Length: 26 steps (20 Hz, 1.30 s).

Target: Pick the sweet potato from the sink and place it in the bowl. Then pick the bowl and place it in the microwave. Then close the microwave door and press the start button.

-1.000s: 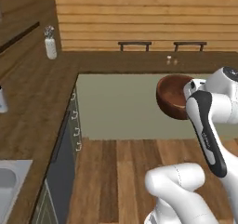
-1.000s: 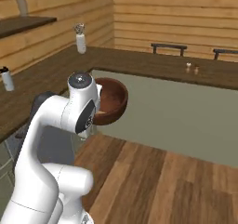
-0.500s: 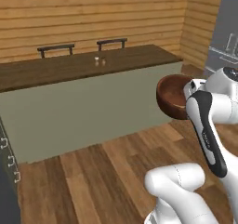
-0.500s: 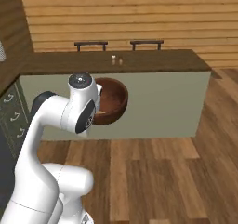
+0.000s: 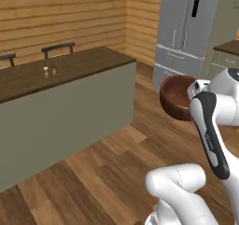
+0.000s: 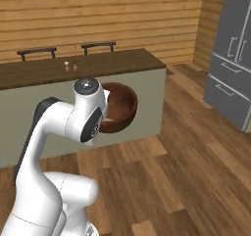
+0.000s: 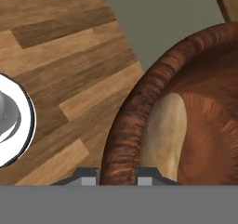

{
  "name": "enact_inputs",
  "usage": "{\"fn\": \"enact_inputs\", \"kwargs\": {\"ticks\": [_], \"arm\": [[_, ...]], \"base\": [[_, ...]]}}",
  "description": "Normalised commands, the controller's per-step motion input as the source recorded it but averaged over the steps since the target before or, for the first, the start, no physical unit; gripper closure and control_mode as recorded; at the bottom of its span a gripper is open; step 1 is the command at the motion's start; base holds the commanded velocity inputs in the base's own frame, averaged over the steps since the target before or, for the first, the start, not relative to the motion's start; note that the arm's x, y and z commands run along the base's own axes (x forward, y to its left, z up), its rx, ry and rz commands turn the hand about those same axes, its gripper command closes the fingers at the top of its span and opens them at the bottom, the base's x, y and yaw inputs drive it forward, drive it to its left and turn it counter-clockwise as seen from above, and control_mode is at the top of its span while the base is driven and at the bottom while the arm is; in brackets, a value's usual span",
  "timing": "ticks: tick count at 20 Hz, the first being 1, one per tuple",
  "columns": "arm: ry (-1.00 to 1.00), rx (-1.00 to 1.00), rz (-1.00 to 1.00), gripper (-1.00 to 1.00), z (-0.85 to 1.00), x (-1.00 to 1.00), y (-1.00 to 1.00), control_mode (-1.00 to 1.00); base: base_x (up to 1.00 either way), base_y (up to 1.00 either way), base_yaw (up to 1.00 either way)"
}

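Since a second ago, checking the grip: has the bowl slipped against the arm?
No. The bowl sits just as it did beside the arm's wrist; the room alone swung as the base turned.

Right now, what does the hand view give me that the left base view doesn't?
Hand view alone: the gripper clamped on the bowl's rim, one fingertip outside, the other inside, and a pale tapered piece, probably the sweet potato, lying in the bowl.
Left base view alone: the island counter with two small shakers, the grey fridge, and the arm carrying the bowl above the floor.
Both: the bowl and the wooden floor.
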Motion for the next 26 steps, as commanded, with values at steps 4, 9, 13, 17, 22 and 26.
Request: {"fn": "enact_inputs", "kwargs": {"ticks": [4, 9, 13, 17, 22, 26], "arm": [[0.0, 0.0, 0.0, 1.0, 0.0, 0.0, 0.0, 1.0], [0.0, 0.0, 0.0, 1.0, 0.0, 0.0, 0.0, 1.0], [0.0, 0.0, 0.0, 1.0, 0.0, 0.0, 0.0, 1.0], [0.0, 0.0, 0.0, 1.0, 0.0, 0.0, 0.0, 1.0], [0.0, 0.0, 0.0, 1.0, 0.0, 0.0, 0.0, 1.0], [0.0, 0.0, 0.0, 1.0, 0.0, 0.0, 0.0, 1.0]], "base": [[0.64, -0.34, -0.41], [0.57, -0.49, -0.49], [0.5, -0.69, -0.5], [0.62, -0.52, -0.49], [0.91, -0.21, -0.31], [1.0, -0.29, 0.0]]}}
